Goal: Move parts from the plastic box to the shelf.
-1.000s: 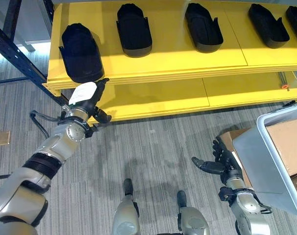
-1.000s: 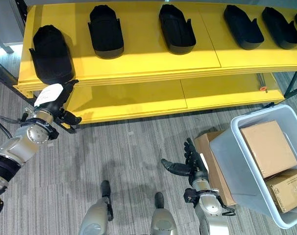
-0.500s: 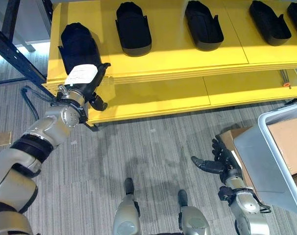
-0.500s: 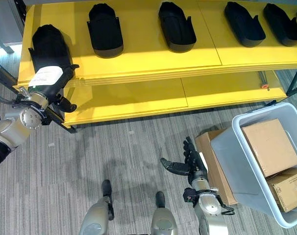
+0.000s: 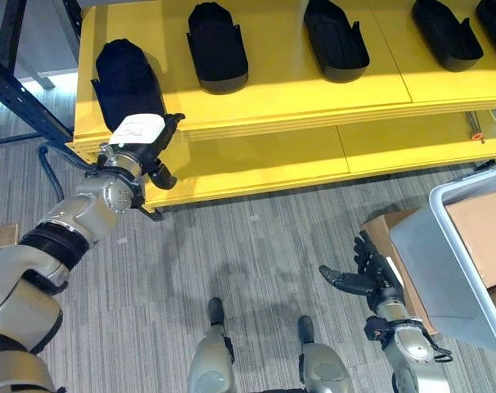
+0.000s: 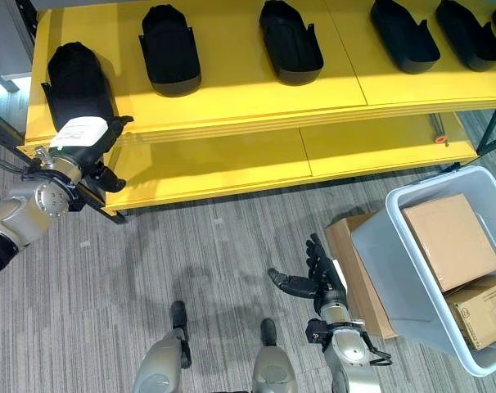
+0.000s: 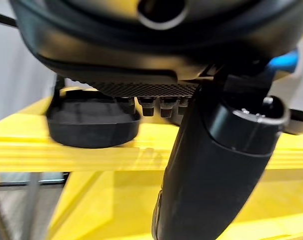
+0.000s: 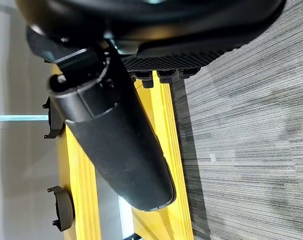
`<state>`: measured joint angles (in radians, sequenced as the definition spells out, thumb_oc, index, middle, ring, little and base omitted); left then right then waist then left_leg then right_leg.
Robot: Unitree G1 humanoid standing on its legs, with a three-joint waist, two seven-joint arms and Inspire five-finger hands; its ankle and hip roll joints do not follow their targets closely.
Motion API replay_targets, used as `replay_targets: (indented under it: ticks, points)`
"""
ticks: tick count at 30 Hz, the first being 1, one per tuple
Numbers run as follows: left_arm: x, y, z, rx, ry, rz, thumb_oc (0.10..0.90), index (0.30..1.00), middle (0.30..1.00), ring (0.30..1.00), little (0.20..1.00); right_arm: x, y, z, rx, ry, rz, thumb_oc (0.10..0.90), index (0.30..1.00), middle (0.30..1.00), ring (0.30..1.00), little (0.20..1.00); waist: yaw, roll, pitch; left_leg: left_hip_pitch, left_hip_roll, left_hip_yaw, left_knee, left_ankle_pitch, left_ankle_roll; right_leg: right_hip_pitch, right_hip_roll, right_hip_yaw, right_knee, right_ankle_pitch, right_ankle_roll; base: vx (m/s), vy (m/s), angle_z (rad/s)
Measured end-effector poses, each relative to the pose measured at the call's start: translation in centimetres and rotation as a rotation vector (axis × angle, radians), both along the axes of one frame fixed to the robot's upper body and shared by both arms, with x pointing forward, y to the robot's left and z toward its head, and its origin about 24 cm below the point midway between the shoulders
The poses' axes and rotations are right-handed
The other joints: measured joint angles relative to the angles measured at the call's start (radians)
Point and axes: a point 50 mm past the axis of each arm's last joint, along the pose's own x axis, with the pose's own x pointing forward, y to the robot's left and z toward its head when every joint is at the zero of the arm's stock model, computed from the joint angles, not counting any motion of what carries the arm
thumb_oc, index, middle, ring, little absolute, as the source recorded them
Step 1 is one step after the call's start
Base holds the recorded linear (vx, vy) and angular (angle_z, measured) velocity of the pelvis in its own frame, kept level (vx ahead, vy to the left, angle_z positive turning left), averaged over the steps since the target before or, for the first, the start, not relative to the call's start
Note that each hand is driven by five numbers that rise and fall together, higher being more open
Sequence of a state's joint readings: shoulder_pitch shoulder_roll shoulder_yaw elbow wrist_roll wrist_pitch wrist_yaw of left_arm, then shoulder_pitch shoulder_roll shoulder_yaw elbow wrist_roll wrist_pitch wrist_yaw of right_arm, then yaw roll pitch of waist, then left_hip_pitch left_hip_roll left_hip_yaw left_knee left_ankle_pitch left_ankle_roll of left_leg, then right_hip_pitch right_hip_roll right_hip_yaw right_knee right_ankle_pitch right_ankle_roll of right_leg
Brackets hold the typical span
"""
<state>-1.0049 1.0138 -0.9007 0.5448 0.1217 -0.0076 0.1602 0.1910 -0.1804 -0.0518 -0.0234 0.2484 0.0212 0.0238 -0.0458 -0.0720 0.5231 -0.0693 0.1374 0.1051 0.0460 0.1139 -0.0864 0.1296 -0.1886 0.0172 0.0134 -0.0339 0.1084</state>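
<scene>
Parts lie in a row on the yellow shelf: six black shells, the leftmost part at about ten o'clock in the head view, the others running off toward one o'clock. The left hand sits at the shelf's front edge, just at the near end of that leftmost part. Its fingers look straight rather than curled, the thumb hanging below the shelf lip; the wrist view shows the part resting flat on the top board just beyond the fingertips, not wrapped by them. Whether the fingertips touch it I cannot tell.

The right hand hangs low at five o'clock, fingers spread and holding nothing, beside the box (a grey bin tilted on a carton, with cardboard cartons inside; no loose black parts can be made out in it).

My reading: this is the placing step, at or near its end, with the part down on the shelf. The next move would call for drawing the left hand straight back off the edge without dragging the part, then turning toward the box at four o'clock for another.
</scene>
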Motion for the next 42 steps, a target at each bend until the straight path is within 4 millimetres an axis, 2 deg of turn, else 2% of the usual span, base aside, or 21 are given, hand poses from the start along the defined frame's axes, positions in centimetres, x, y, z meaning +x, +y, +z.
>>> replay_targets:
  ticks: [4,6,20,34,42]
  points:
    - [-0.8,-1.5,0.3,0.001,-0.016,-0.09,0.9,1.0,1.0,1.0,1.0,-0.1,-0.1,-0.1,-0.001,0.003,-0.003,0.9,1.0,1.0,1.0,1.0,0.0,0.0,0.001,-0.001,0.0,-0.001,0.0,0.0,0.0,0.0,0.001,-0.001,0.0,0.0,0.0,0.0,0.0,0.0]
    - [-0.9,-1.6,0.1,-0.006,-0.014,-0.1,0.9,1.0,1.0,1.0,1.0,-0.1,-0.1,0.0,-0.001,0.002,-0.002,0.9,1.0,1.0,1.0,1.0,-0.001,0.0,0.001,-0.001,0.0,-0.001,0.0,0.0,0.0,0.0,0.001,-0.001,0.0,0.0,0.0,0.0,0.0,0.0]
    - [-1.5,0.2,-2.0,-0.038,0.036,-0.028,0.9,1.0,1.0,1.0,1.0,-0.1,-0.1,-0.1,0.0,0.004,-0.002,0.9,1.0,1.0,1.0,1.0,-0.002,-0.001,0.002,-0.001,0.001,-0.001,0.0,0.0,0.0,0.0,0.001,-0.001,0.0,0.0,0.0,0.0,0.0,0.0]
    - [-1.3,4.9,-2.9,-0.025,0.076,0.175,0.9,1.0,1.0,1.0,1.0,-0.2,0.0,-0.1,0.002,0.005,-0.003,0.9,1.0,1.0,1.0,1.0,-0.006,-0.001,0.002,-0.007,0.001,0.0,0.001,0.0,0.0,-0.007,0.001,-0.001,0.0,0.0,0.0,0.0,0.0,0.0]
    - [-1.3,6.2,-2.8,-0.021,0.076,0.235,0.9,1.0,1.0,1.0,1.0,-0.2,0.1,-0.1,0.006,0.003,-0.004,0.9,1.0,1.0,1.0,1.0,-0.006,-0.002,0.002,-0.034,0.001,-0.002,0.009,-0.001,-0.002,-0.031,0.0,-0.001,0.003,0.0,0.0,0.0,0.0,0.0]
